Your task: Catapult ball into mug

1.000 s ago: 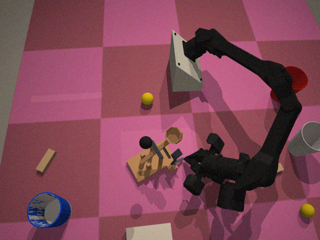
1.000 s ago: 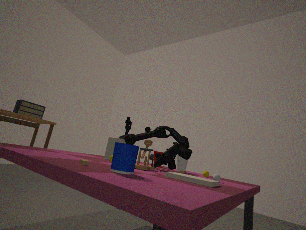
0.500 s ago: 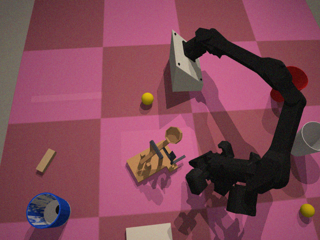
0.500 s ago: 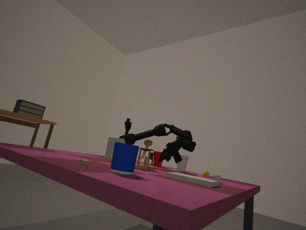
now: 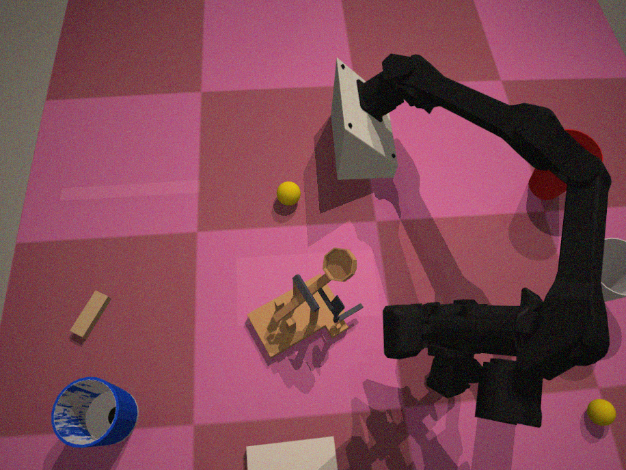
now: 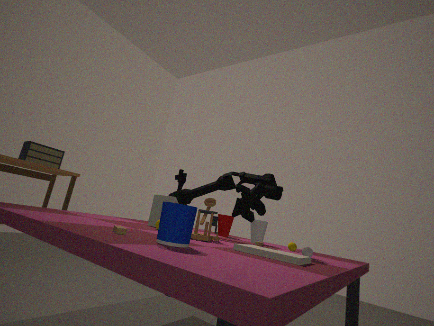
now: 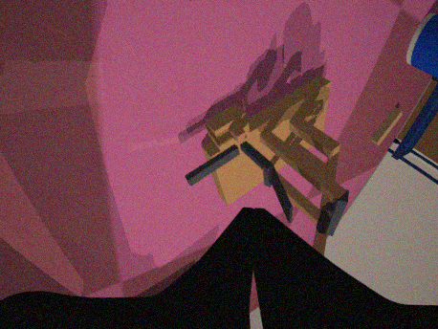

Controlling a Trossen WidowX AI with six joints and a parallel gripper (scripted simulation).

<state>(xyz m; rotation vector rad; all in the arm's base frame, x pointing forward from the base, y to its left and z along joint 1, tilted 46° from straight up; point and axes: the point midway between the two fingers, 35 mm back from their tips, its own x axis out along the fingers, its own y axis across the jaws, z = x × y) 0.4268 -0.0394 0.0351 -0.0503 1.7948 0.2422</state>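
Note:
The blue mug (image 5: 126, 412) (image 6: 176, 222) (image 7: 427, 50) stands upright at the lower left in the top view. The black ball (image 5: 111, 415) shows partly inside it, deep against the right inner side. The wooden catapult (image 5: 262, 323) (image 6: 201, 238) (image 7: 235, 181) stands mid-table. Its throwing arm is raised against the dark crossbar, and its cup (image 5: 339, 264) (image 6: 210, 201) is empty. My gripper (image 7: 252, 218) is shut with nothing in it, above the table to the right of the catapult in the top view. Its fingertips are hard to make out in the top and exterior views.
Yellow balls (image 5: 288, 192) (image 5: 601, 412) lie on the table. A grey wedge (image 5: 365, 167) stands behind the catapult. A red cup (image 5: 547, 184) (image 6: 225, 225) and a white cup (image 5: 616, 268) (image 6: 258, 231) stand right. A wooden block (image 5: 89, 314) and a white slab (image 5: 290, 455) lie nearer the mug.

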